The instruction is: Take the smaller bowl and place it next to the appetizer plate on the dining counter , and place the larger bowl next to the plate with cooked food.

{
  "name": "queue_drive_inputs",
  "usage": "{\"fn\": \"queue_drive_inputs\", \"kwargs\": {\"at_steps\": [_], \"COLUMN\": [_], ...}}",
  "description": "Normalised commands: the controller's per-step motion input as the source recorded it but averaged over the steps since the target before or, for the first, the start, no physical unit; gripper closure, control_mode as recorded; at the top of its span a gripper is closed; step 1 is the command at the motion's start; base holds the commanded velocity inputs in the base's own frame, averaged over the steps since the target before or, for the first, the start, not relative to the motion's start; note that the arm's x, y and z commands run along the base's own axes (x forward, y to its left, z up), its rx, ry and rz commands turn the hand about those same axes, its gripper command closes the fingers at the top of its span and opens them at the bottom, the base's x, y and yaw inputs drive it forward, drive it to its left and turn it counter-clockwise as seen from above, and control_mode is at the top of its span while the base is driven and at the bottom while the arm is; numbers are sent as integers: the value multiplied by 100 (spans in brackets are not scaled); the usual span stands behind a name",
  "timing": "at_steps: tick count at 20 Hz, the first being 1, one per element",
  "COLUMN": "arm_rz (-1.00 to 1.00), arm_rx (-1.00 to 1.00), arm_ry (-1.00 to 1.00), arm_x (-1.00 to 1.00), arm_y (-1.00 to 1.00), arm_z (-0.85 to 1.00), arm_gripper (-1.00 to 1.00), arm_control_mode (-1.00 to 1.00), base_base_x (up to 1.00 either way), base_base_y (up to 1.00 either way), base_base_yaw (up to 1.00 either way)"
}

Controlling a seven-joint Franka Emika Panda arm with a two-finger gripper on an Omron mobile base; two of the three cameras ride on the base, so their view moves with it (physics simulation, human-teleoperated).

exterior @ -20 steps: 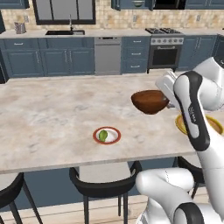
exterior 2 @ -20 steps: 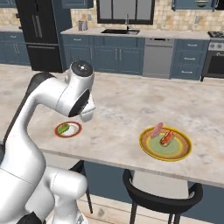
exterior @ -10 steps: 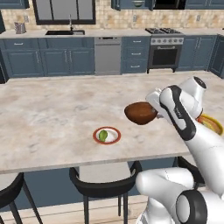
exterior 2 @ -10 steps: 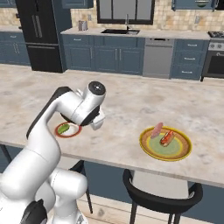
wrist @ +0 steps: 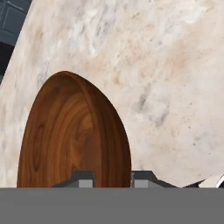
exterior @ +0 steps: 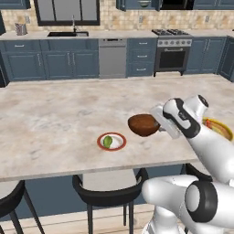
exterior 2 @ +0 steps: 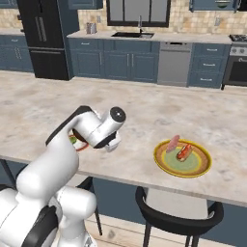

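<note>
My gripper (exterior: 158, 126) is shut on the rim of the smaller bowl (exterior: 142, 125), a glossy reddish-brown bowl. It hangs tilted on its side just above the dining counter (exterior: 55, 123). The bowl is a little to the right of the appetizer plate (exterior: 111, 141), a small red-rimmed plate with a green piece. In the hand view the bowl (wrist: 72, 135) sits between my fingertips (wrist: 83, 178) with marble beyond it. The plate with cooked food (exterior 2: 182, 158) lies further right, partly behind my arm in the left base view. The larger bowl is out of view.
Black stools (exterior: 107, 183) (exterior 2: 178, 217) stand against the counter's near edge. Across the aisle runs the blue kitchen worktop with sink (exterior: 67, 33), dishwasher, stove (exterior: 171, 32) and a black fridge (exterior 2: 43, 38). Bare marble stretches left of and behind the appetizer plate.
My arm has swung left and down, carrying the brown bowl from over bare counter towards the red-rimmed plate. The bowl has tipped further onto its side.
</note>
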Motion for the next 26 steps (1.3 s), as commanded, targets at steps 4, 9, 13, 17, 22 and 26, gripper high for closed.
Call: {"fn": "queue_drive_inputs", "kwargs": {"at_steps": [4, 9, 13, 17, 22, 26], "arm_rz": [0, 0, 0, 0, 0, 0], "arm_rx": [5, 3, 3, 4, 4, 4], "arm_ry": [1, 6, 5, 0, 0, 0], "arm_x": [32, 16, 20, 34, 33, 17], "arm_y": [0, 0, 0, 0, 0, 0], "arm_z": [-37, -39, -41, -33, -33, -26], "arm_gripper": [100, 100, 100, 100, 100, 100], "arm_control_mode": [-100, -100, -100, -100, -100, -100], "base_base_x": [0, 0, 0, 0, 0, 0], "base_base_y": [0, 0, 0, 0, 0, 0], "base_base_yaw": [0, 0, 0, 0, 0, 0]}}
